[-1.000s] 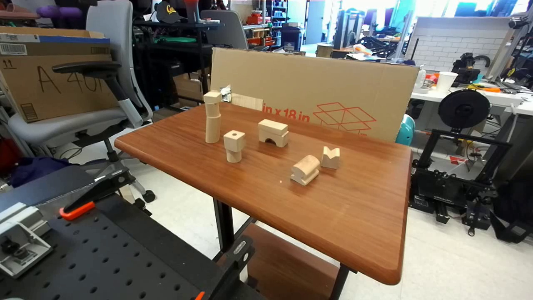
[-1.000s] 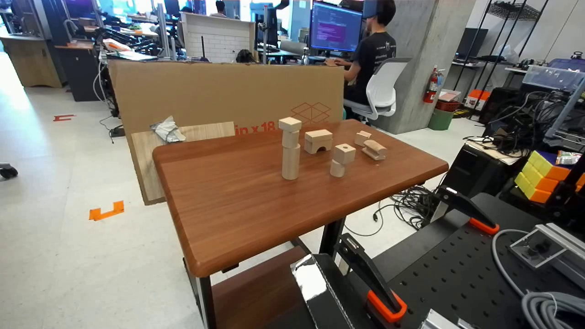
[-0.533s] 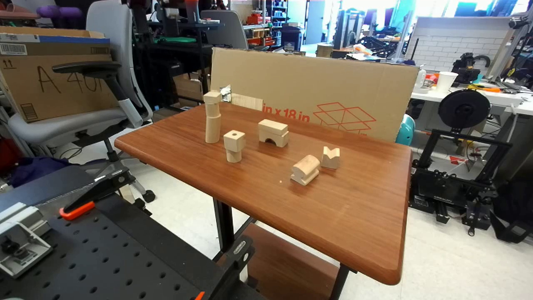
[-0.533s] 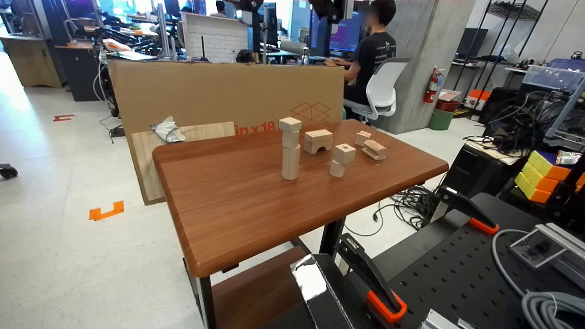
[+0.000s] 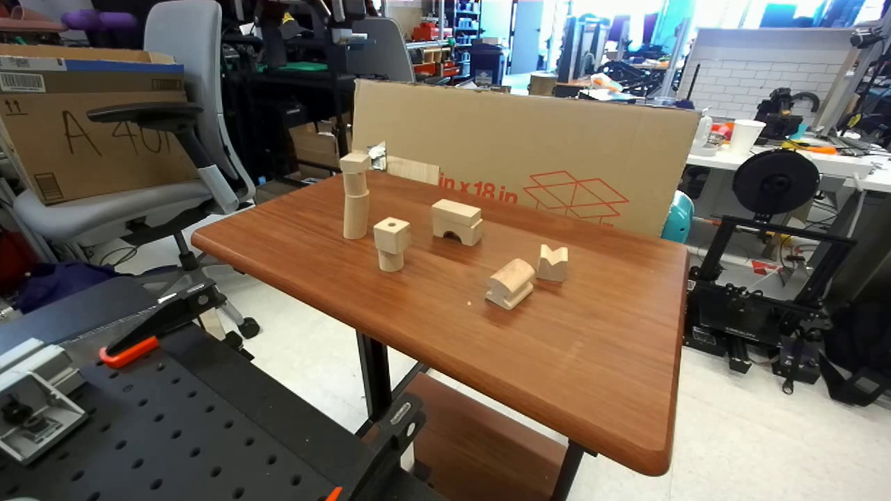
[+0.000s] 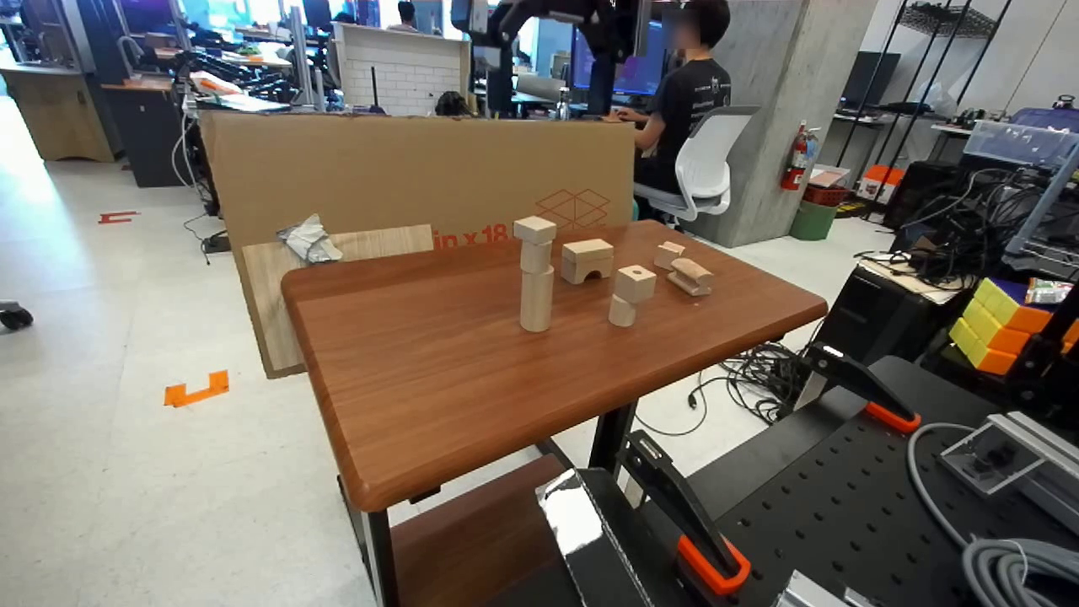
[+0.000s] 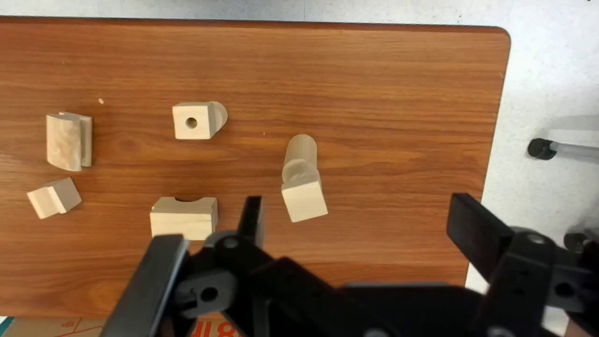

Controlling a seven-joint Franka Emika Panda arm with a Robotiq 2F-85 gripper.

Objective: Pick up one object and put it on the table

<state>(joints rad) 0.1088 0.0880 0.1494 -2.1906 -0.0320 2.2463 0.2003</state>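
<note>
The reddish-brown table (image 5: 592,334) bears several pale wooden blocks. A tower (image 5: 356,209) has a square block on two stacked cylinders; it also shows in the wrist view (image 7: 304,201). A cube with a hole (image 5: 392,235) sits on a short cylinder. A rectangular block (image 5: 456,210) lies on an arch block. A round-topped block (image 5: 514,276) lies on another piece, beside a V-notched block (image 5: 553,268). My gripper (image 6: 550,108) is open and empty, high above the table. In the wrist view, the tower top is between the open fingers (image 7: 358,199), nearer the left one.
A large cardboard sheet (image 6: 379,169) stands along the table's far edge. A black perforated bench (image 5: 188,424) with orange-tipped clamps (image 6: 712,565) stands beside the table. A grey chair (image 5: 118,209) holding a cardboard box (image 5: 90,125) stands near the table's end.
My gripper has come down into view at the top of both exterior views, fingers spread. The blocks and the table have not moved.
</note>
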